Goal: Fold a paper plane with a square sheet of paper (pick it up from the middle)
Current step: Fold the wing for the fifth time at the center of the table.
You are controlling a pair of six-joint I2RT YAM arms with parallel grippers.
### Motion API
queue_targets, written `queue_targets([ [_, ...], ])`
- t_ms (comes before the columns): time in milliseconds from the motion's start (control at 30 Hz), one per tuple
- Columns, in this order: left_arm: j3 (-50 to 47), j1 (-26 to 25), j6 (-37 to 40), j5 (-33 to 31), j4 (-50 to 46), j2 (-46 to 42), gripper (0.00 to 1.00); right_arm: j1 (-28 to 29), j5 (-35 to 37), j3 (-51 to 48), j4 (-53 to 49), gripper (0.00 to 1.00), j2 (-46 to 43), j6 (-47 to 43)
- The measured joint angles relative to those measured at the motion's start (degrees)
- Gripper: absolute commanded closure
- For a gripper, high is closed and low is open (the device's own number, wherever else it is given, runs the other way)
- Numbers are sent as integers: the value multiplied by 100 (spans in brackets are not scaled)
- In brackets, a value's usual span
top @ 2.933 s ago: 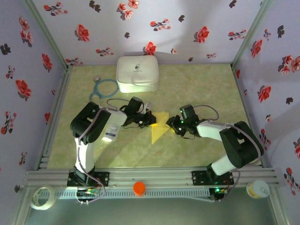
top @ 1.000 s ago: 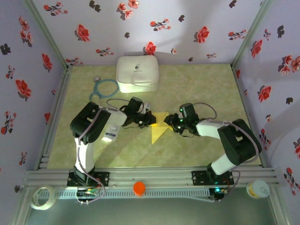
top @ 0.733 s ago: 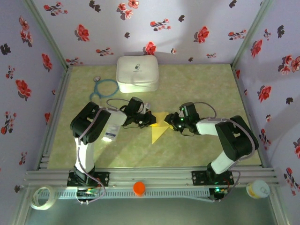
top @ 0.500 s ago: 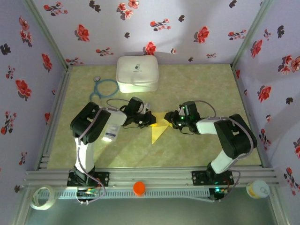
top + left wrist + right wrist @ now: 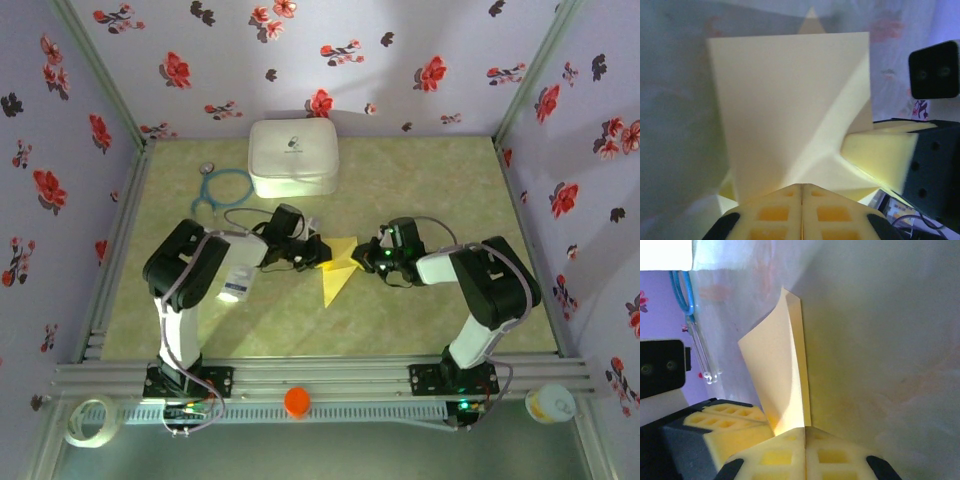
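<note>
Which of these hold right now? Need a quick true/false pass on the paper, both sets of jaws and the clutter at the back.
1. The square sheet of paper lies flat and unfolded on the table. False: it is creased and lifted, pinched from both sides.
2. The left arm's jaws are shut on the sheet. True.
3. The right arm's jaws stand wide open, clear of the sheet. False: they are shut on its edge.
4. The white case sits behind the sheet, apart from it. True.
5. The blue stethoscope lies on top of the white case. False: it lies on the table, to the left of the case.
</note>
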Motion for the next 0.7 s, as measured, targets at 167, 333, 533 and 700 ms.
queue_targets([
  [167,0,0,-2,-74,-42,-407,89,9,85,-85,293,96,0,334],
  [333,-35,-2,-22,-103,-52,-710,96,127,417,-195,313,95,-63,610],
  [533,-289,-127,-66,-101,-50,-732,100,282,807,-201,33,93,-356,732],
  [700,-490,-267,-216,-92,127,-643,100,313,905,-199,-160,93,-391,752],
])
